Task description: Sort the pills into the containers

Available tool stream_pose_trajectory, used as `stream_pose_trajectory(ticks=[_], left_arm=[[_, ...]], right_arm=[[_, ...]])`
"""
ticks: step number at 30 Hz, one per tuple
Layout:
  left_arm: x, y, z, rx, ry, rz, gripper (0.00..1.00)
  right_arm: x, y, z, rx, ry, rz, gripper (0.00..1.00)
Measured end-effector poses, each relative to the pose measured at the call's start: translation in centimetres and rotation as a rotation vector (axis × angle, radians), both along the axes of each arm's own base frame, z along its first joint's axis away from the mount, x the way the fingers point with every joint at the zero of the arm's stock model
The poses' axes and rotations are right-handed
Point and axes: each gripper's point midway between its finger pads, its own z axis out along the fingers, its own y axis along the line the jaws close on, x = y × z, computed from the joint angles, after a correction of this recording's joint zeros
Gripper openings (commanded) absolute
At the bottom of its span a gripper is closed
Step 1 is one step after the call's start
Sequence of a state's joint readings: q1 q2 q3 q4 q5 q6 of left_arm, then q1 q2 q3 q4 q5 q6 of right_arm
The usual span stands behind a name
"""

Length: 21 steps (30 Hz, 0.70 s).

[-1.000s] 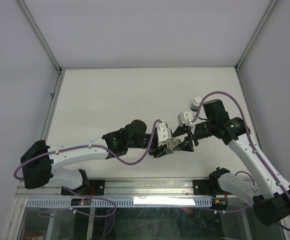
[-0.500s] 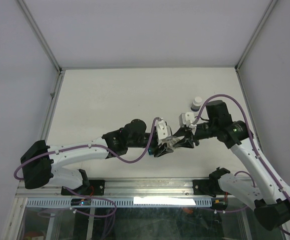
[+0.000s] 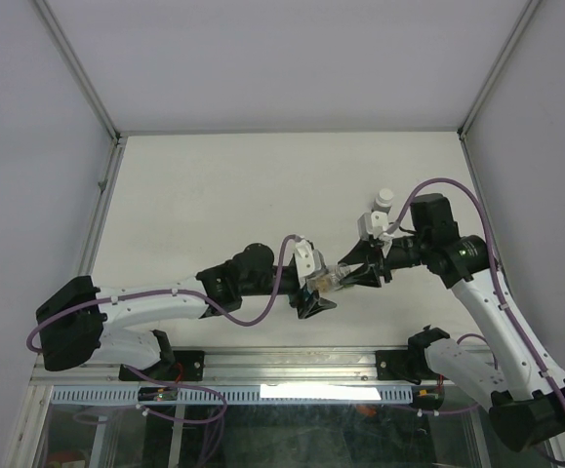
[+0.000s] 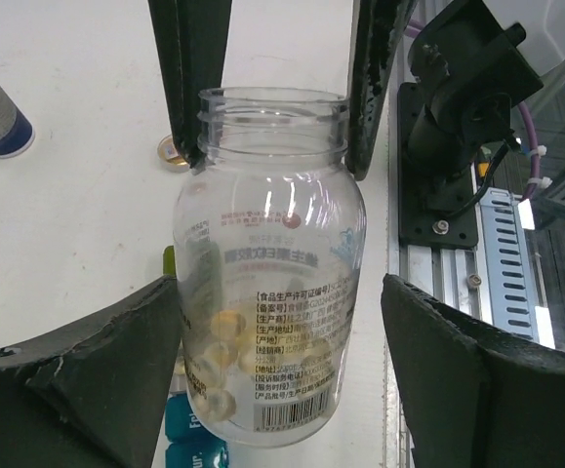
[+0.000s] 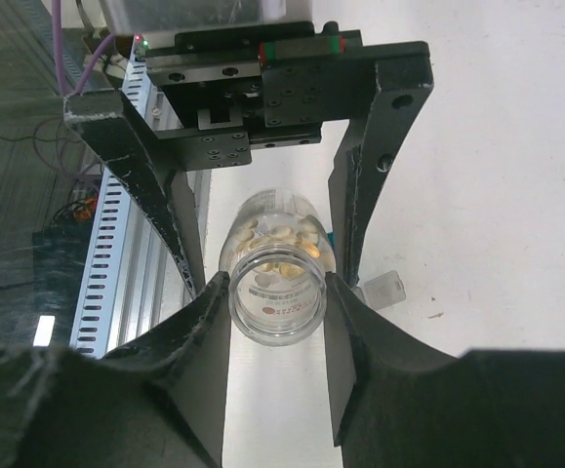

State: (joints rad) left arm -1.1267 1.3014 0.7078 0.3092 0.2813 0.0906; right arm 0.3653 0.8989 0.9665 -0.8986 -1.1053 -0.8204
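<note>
Right pincer clamps the ridged neck of a clear plastic pill bottle, likely the surest hold; left pincer gapes around its slick-looking body.

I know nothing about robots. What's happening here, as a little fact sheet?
held item: clear pill bottle, uncapped
contents: yellowish pills at its bottom
right gripper: shut on the bottle's neck
left gripper: open, fingers either side of the bottle's base
containers: teal compartments showing beside the bottle, rest hidden
also on table: small white bottle
</note>
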Motion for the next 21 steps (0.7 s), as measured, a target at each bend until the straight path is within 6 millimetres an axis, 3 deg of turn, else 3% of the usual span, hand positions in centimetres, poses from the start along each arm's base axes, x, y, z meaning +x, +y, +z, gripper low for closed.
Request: stream_pose_trajectory(ticks=[9,16,17,19,20,21], left_arm=[[-0.1,-0.1,2.4,-0.106,-0.015,0.006,0.64],[-0.2,-0.1,2.7,-0.134,-0.009,0.005,0.19],[-0.2,-0.1,2.7,-0.136,-0.01,0.003,0.12],[-0.3,-0.1,2.7,-0.137,-0.008,0.001,0.07],[-0.3,-0.1,2.7,-0.137,-0.007,0.002,0.05],[-0.3,-0.1,2.7,-0.138,-0.007,0.001,0.04]], right_arm=[[-0.4,0.0,0.6,0.033,0.008,0.014,0.02],[-0.5,0.1,0.8,0.041,0.013,0.018,0.05],[-0.5,0.1,0.7,0.041,0.014,0.019,0.14],[-0.6,0.1,0.7,0.042,0.015,0.02,0.59],[-0.6,0.1,0.7,0.042,0.015,0.02,0.77],[-0.6,0.1,0.7,0.043,0.016,0.02,0.88]])
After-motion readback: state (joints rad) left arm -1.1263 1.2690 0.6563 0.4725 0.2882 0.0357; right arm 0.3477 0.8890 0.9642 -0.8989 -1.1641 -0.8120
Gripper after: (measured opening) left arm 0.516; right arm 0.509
